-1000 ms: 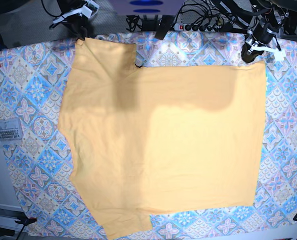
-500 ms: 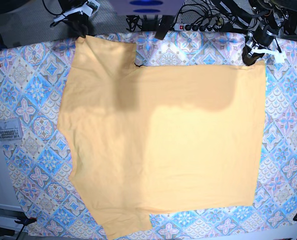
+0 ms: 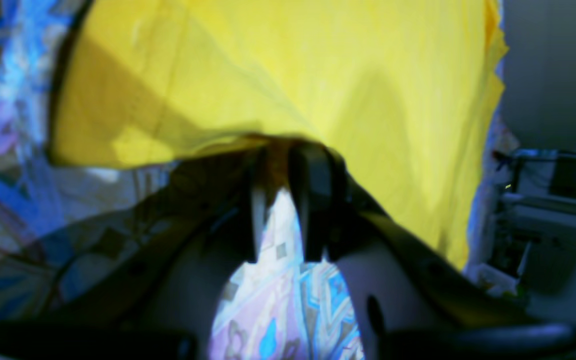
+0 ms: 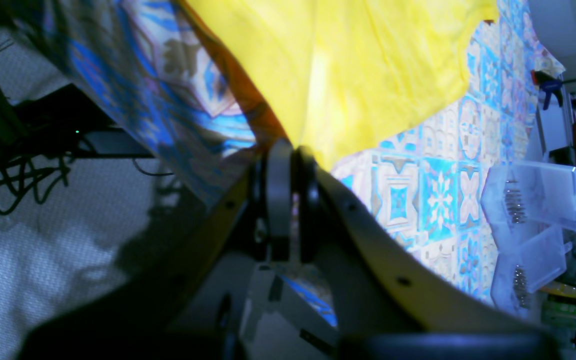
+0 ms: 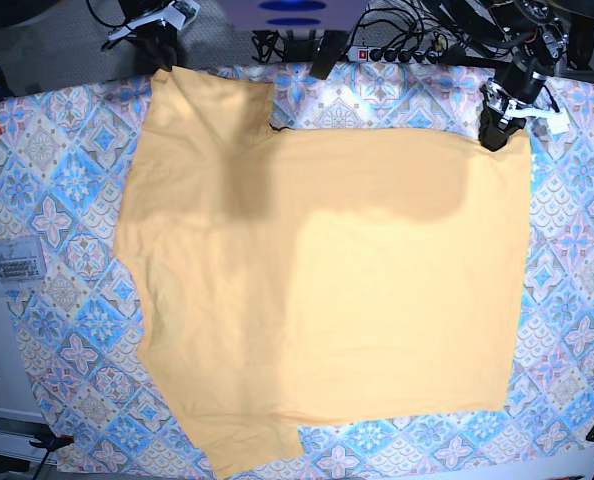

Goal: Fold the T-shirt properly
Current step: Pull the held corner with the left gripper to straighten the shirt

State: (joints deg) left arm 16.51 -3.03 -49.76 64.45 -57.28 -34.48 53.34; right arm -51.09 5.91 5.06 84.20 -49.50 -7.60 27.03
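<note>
The yellow-orange T-shirt (image 5: 327, 280) lies spread flat on the patterned tablecloth (image 5: 57, 200), one sleeve reaching toward the near edge. My left gripper (image 5: 492, 135) sits at the shirt's far right corner. In the left wrist view its fingers (image 3: 313, 200) stand a little apart, and the shirt's edge (image 3: 318, 65) lies just at the tips of the gripper (image 3: 280, 155). My right gripper (image 5: 162, 68) is at the far left corner. In the right wrist view that gripper (image 4: 293, 147) is shut on a pinch of the shirt (image 4: 368, 65).
A clear plastic box (image 5: 12, 265) of small parts sits at the table's left edge, also seen as the box (image 4: 533, 210) in the right wrist view. A power strip and cables (image 5: 397, 50) run behind the far edge. Clamps hold the tablecloth's corners.
The left gripper's jaws have parted at the far right corner and it has shifted slightly toward the shirt. The right gripper keeps its pinch on the far left corner.
</note>
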